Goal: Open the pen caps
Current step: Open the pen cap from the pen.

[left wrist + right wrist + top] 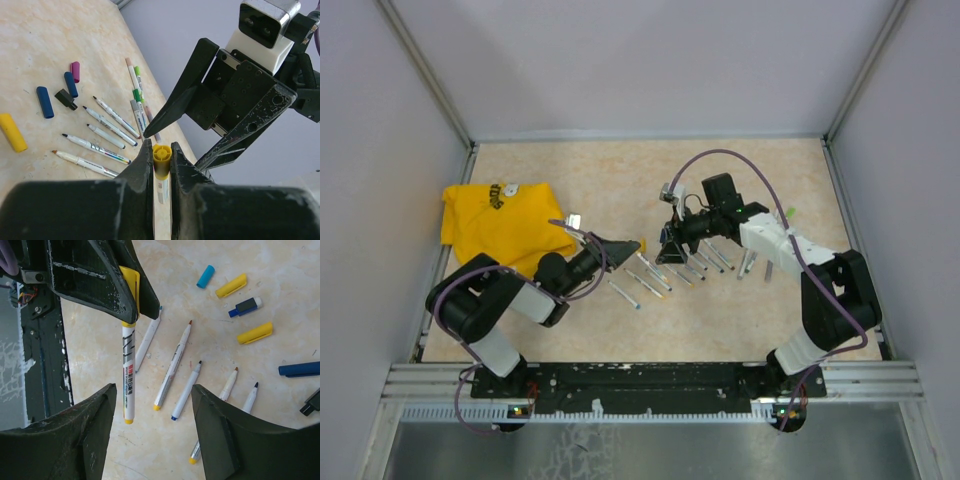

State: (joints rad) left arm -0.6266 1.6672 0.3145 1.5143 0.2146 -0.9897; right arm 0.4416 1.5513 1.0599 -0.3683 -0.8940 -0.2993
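The yellow cap point(131, 284), not yet pulled from its white pen barrel point(127, 375), is clamped above the counter point(295, 295) in the narrowly closed left end effector point(161, 146), apparently so the barrel is left free for the right end effector point(152, 390), spread wide to either side of it with nothing grasped.

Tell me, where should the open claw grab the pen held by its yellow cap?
On the bare white barrel, below the yellow cap that the left gripper pinches. The right gripper, open, should come from the pen's free end, one finger each side, since the barrel sticks out straight and uncovered.
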